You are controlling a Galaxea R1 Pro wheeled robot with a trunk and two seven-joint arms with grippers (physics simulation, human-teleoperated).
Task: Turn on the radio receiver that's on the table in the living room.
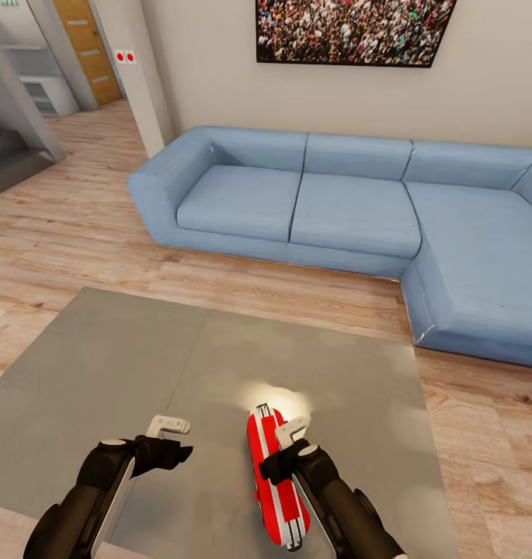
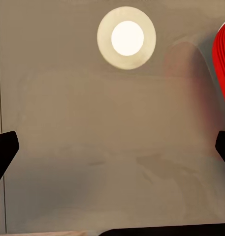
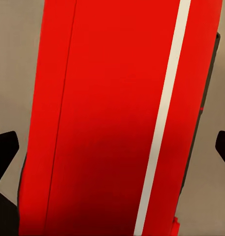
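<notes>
The living room's light wood plank floor [image 1: 79, 225] fills the left and middle of the head view, with a blue L-shaped sofa [image 1: 351, 210] across the upper centre and right and a crowd-photo picture [image 1: 351, 29] on the beige wall at the top. The grey glossy bench [image 1: 126, 365] takes the lower half of the frame, and a round lamp reflection [image 2: 126, 38] glows on it. The red radio receiver [image 1: 275, 477] with white stripes lies on the bench at lower centre. The right claw [image 1: 290, 431] hangs directly over it, fingers spread; contact cannot be told. The left claw [image 1: 168, 425], at lower left of centre, is spread over bare bench, just beside the receiver.
</notes>
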